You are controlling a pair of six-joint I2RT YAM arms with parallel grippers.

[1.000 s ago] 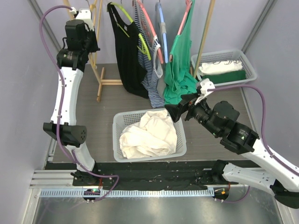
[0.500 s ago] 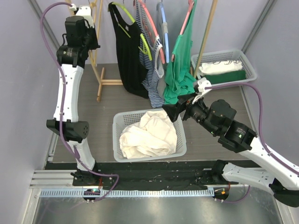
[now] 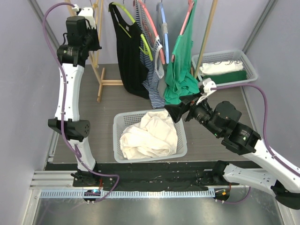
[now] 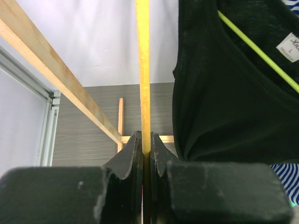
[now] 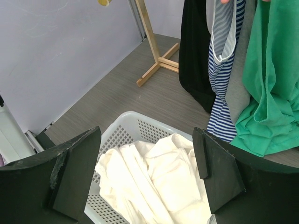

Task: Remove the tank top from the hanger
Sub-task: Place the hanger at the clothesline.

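Two: left tool [image 4: 145,140] pinching yellow bar [image 4: 142,70] — right tool [image 5: 147,170] wide.

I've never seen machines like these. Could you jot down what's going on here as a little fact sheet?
Left gripper: shut on a thin yellow stick
Right gripper: open, holding nothing, by the near basket, close to the green tank top
On hangers: black tank top, striped top, green tank top
In near basket: cream cloth
In far basket: folded white and green clothes
Job status: green tank top not yet off its hanger
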